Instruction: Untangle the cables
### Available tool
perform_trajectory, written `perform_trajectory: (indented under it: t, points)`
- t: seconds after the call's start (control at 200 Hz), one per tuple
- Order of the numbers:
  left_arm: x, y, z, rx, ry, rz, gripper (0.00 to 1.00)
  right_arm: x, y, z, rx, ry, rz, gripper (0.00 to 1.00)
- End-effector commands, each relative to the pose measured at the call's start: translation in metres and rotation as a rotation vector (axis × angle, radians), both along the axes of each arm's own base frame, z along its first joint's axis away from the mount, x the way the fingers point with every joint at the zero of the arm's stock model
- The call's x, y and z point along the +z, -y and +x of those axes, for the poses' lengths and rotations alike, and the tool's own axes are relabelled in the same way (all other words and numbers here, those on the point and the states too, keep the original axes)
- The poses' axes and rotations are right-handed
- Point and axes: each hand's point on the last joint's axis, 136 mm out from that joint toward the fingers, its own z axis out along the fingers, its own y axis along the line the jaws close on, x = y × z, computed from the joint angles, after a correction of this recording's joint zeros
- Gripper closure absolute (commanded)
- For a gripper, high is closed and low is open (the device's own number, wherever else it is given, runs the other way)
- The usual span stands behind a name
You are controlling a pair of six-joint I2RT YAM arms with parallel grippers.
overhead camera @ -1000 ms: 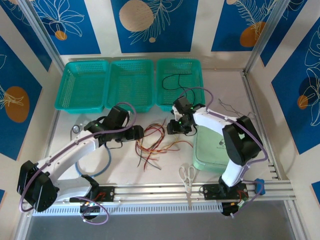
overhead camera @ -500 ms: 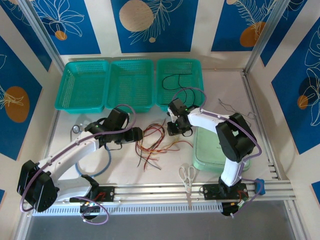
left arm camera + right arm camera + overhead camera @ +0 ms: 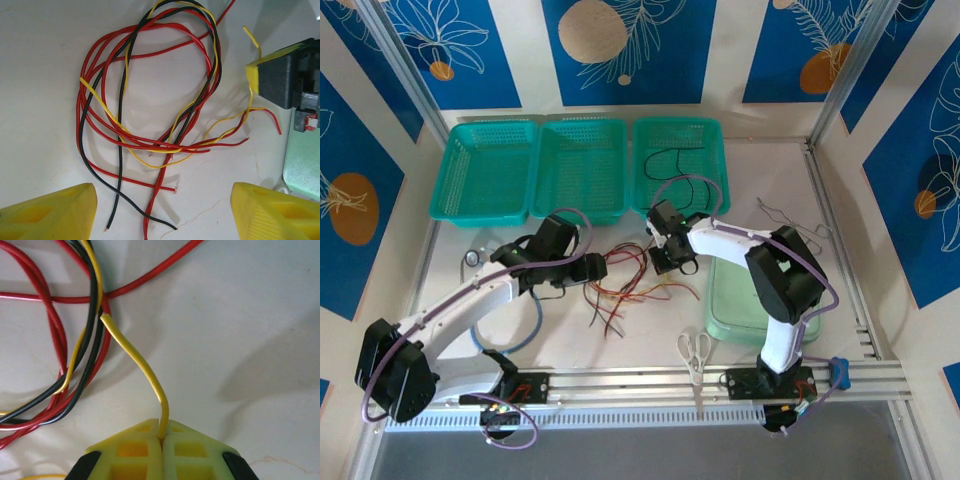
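The tangled bunch of thin red, yellow and black cables (image 3: 625, 285) lies on the white table (image 3: 770, 175) between the two arms, in front of three teal plastic mesh baskets (image 3: 580, 165). The left gripper (image 3: 595, 268) hangs over the near left edge of the bunch with its yellow fingers (image 3: 50, 210) spread wide and nothing between them; from its wrist camera the cables (image 3: 172, 148) form overlapping loops, with several loose ends pointing toward the lens. The right gripper (image 3: 665, 262) sits at the far right edge of the bunch, its yellow fingertips pressed together on one yellow cable (image 3: 137, 357), which curves up out of the jaws to end beside the crossed red and black strands. A single black cable (image 3: 660, 160) lies inside the rightmost basket. A pale green plastic lid (image 3: 745, 300) lies to the right of the bunch, and a pair of white-handled scissors (image 3: 695, 350) near the front rail
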Motion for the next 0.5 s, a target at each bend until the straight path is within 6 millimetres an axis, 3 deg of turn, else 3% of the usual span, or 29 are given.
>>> perform_trajectory:
  t: [0.0, 0.21, 0.36, 0.495]
  points:
    - [0.003, 0.003, 0.003, -0.003, -0.010, -0.019, 0.29, 0.037, 0.003, 0.007, 0.008, 0.123, -0.015, 1.00]
    - [-0.001, 0.005, 0.006, -0.012, -0.018, -0.009, 0.29, 0.085, 0.002, 0.008, 0.112, 0.297, -0.043, 1.00]
    - [-0.001, 0.008, 0.011, -0.021, -0.014, -0.005, 0.29, 0.115, 0.015, 0.009, 0.139, 0.377, -0.098, 1.00]
    - [-0.003, 0.013, 0.015, -0.030, -0.017, -0.008, 0.28, 0.151, 0.009, 0.006, 0.202, 0.506, -0.090, 1.00]
